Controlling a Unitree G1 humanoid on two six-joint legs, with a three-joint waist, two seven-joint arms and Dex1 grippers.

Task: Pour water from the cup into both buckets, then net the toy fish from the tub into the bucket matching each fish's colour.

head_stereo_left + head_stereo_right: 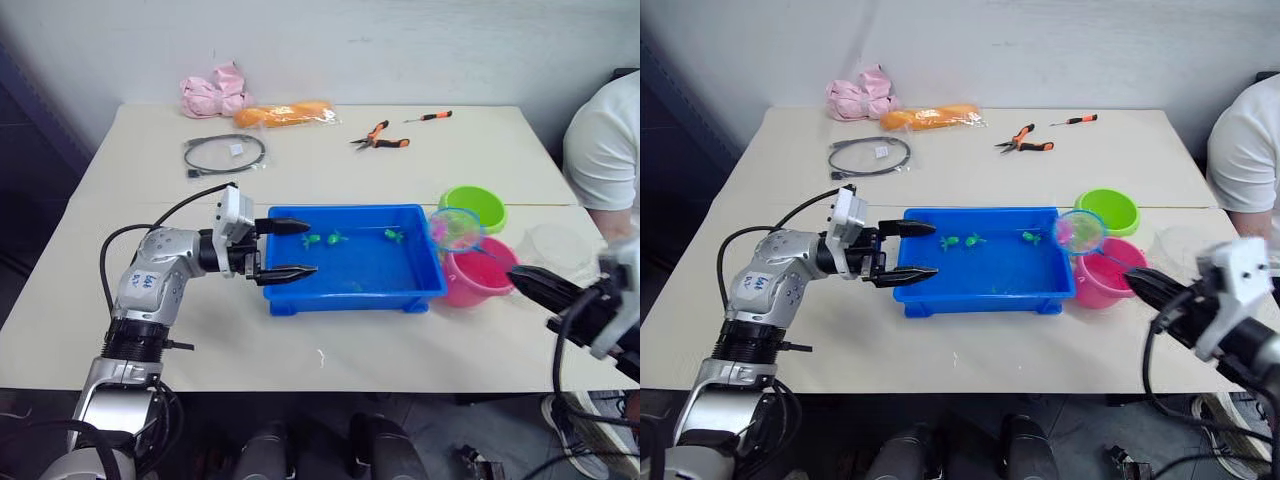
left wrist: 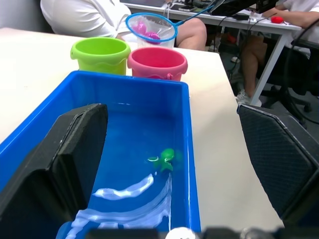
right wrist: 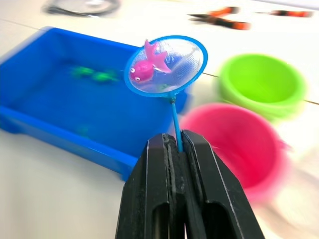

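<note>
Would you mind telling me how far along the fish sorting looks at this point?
Done: only green fish show in the blue tub, so the pink ones seem mostly cleared. In hand: the right gripper is shut on the net, which holds a pink fish near the pink bucket. The left gripper is open at the tub's edge. Left: drop this fish, then net the green ones into the green bucket.

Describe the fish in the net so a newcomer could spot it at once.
Start at the blue tub, then its corner nearest the pink bucket. The net hangs there, holding a pink fish. The fish in the tub are green.
</note>
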